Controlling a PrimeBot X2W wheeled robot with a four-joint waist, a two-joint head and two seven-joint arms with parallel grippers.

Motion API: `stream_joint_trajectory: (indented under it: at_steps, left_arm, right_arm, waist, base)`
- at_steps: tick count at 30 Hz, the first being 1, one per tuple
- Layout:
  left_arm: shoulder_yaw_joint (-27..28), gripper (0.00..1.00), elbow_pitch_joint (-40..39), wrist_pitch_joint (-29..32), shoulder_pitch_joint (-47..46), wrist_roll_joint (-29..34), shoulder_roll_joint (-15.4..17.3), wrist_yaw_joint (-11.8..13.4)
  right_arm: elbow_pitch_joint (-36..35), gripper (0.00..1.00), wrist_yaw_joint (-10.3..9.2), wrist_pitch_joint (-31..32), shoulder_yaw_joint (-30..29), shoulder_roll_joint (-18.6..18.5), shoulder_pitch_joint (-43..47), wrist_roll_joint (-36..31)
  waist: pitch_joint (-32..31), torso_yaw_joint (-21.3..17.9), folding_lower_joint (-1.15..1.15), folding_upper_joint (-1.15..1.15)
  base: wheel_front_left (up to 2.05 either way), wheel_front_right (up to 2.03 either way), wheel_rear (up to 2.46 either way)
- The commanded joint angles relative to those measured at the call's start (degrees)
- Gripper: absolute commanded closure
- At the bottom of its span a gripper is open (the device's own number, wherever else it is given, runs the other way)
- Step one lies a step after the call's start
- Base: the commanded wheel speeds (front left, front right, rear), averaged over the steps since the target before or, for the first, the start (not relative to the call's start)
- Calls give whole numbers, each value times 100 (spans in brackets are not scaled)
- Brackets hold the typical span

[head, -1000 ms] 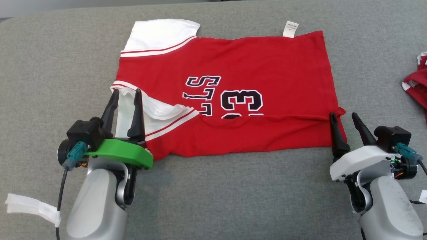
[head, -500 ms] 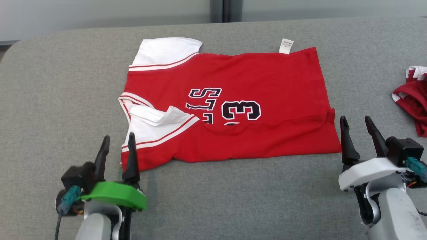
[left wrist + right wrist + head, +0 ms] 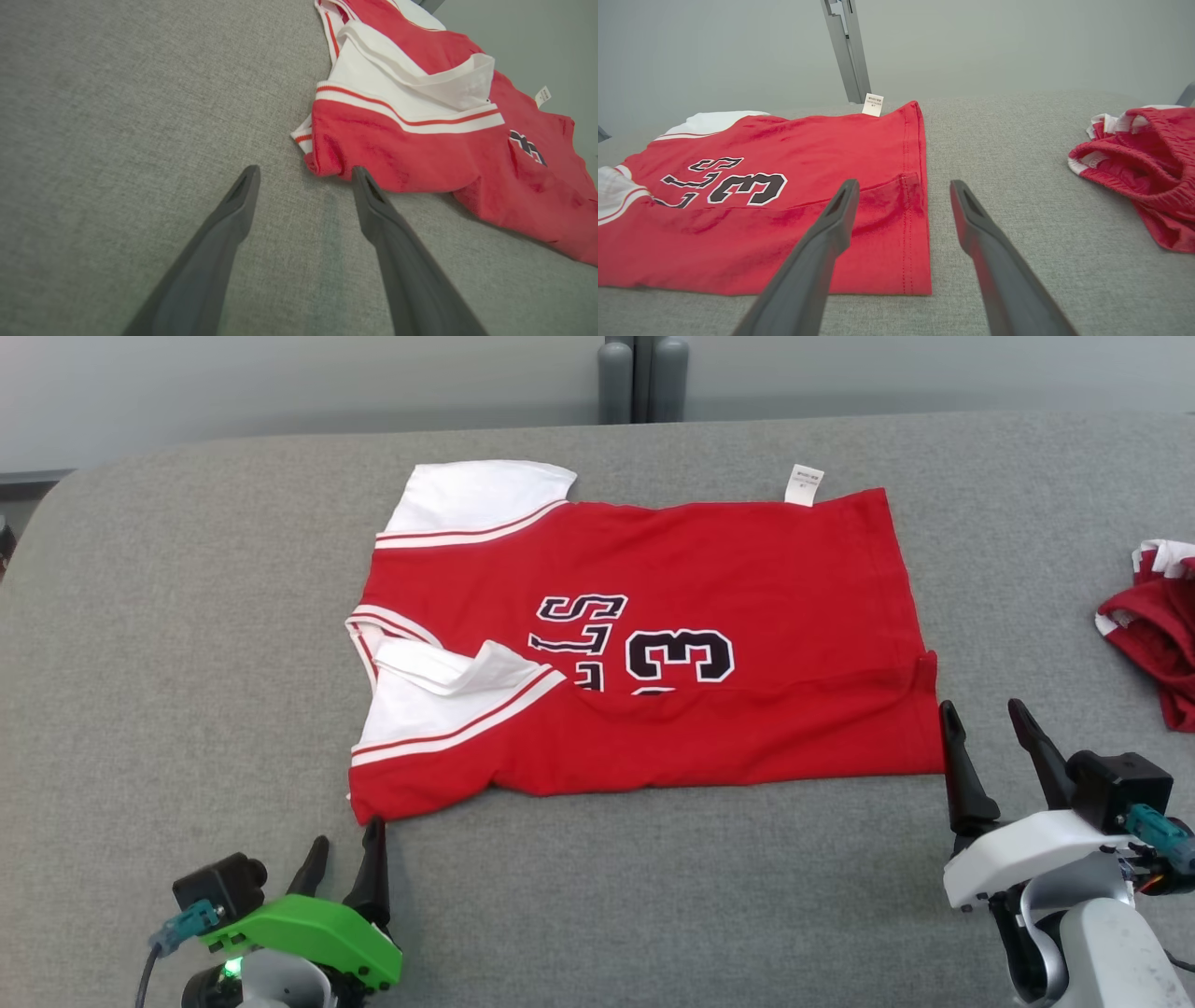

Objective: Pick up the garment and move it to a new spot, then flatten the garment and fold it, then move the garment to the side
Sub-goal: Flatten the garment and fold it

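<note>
A grey bench (image 3: 140, 616) carries everything. The left hand (image 3: 348, 831), fingers spread wide and empty, sits just off the near sleeve corner of the red shirt (image 3: 747, 560). The right hand (image 3: 982, 704), likewise spread and empty, sits beside the shirt's hem. Red shorts (image 3: 1153, 625) lie well right of the shirt.

Left gripper (image 3: 306, 171): two dark fingers spread wide, nothing between them, over the grey fabric surface (image 3: 117, 107). Red garment (image 3: 420, 154), white striped sleeve: near corner just beside one fingertip.

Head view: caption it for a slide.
Red jersey, near edge folded over, lies on the grey surface, open left gripper and right gripper at its near corners.
</note>
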Motion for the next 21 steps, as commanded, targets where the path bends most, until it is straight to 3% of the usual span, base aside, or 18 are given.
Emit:
stream_joint_trajectory:
  at_steps: [1, 8, 9, 11, 16, 17, 21]
  left_arm:
    - [-2, 0, 28, 11, -170, -85, 4, 0]
    - [-86, 2, 194, 113, -449, -494, 0, 0]
    - [-97, 31, 220, 128, -481, -560, -1, -1]
    - [-87, 58, 262, 99, -550, -739, -2, -2]
    - [-110, 85, 234, -130, -695, -845, -1, -4]
    - [-117, 100, 202, -199, -717, -839, -1, -5]
    - [-223, 100, 7, -428, -775, -778, 24, -10]
  right_arm:
    - [-60, 0, -9, 28, 20, -20, 28, -29]
    - [-119, 0, -9, 135, 60, -21, -55, -47]
    - [-102, 0, -9, 153, 57, -21, -61, -46]
    - [-63, 0, -9, 164, 70, -20, -95, -46]
    - [170, 0, -9, 268, 81, -20, -220, 4]
    - [246, 0, -9, 295, 73, -21, -265, 19]
    - [615, 0, -9, 353, 41, -21, -452, 31]
  waist:
    - [101, -82, 0, 0]
    - [287, -236, 0, 0]
    - [306, -250, 0, 0]
    - [343, -275, 0, 0]
    - [409, -283, 0, 0]
    - [422, -274, 0, 0]
    - [465, -197, 0, 0]
  base:
    - [0, 0, 0]
    - [0, 0, 0]
    - [0, 0, 0]
    - [0, 0, 0]
    - [0, 0, 0]
    - [0, 0, 0]
    - [0, 0, 0]
